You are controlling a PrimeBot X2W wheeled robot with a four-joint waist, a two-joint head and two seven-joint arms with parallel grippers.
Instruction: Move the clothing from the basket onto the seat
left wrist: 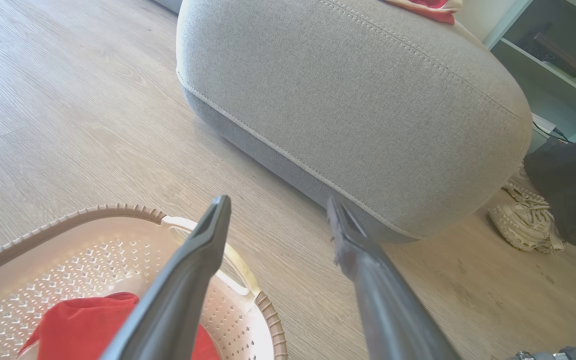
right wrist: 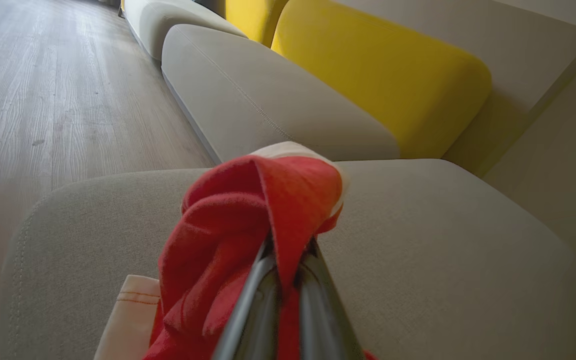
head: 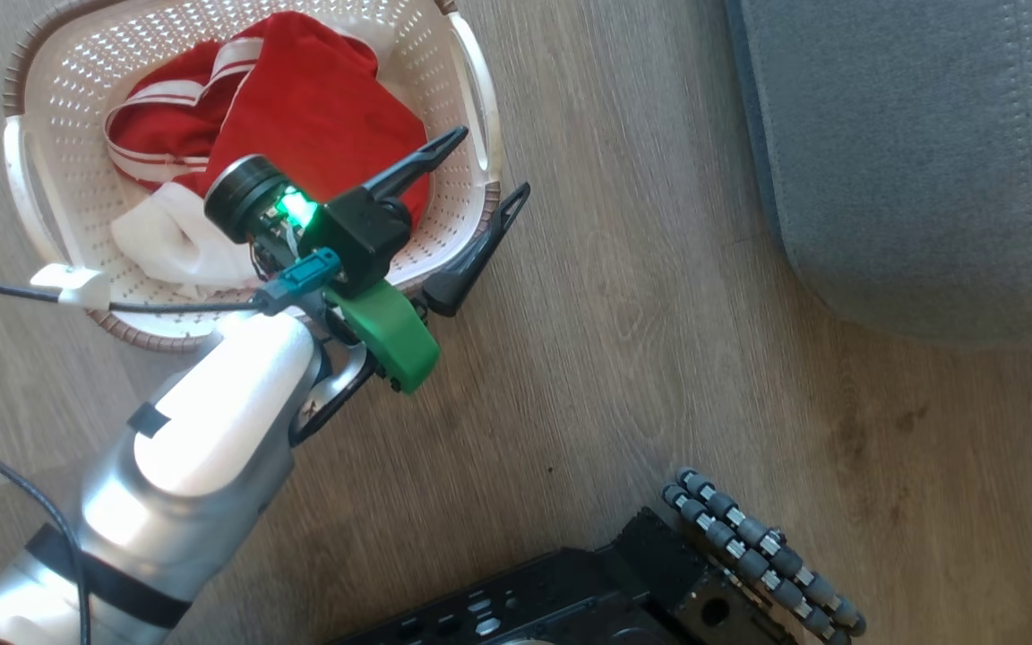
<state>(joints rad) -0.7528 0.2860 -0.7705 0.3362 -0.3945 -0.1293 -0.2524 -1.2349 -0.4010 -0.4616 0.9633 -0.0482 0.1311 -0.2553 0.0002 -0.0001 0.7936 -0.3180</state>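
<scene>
A pale wood-plank floor (head: 641,358) runs through the room, with a long sofa of grey and yellow cushions (right wrist: 383,75) along one side and a light shelf (left wrist: 553,65) beyond. The grey seat (left wrist: 358,110) stands on the floor, near the basket (head: 77,98) but apart from it. A person's shoe (left wrist: 525,225) shows beside the seat's far corner. Red and white clothing (head: 319,107) lies bunched in the basket. The left gripper (head: 494,161) hovers at the basket's rim with its jaws spread wide and nothing between them, one finger over the basket, the other over the rim's edge. The right gripper (right wrist: 290,250) is above the seat's top, jaws pinched tight on a red garment (right wrist: 248,215).
</scene>
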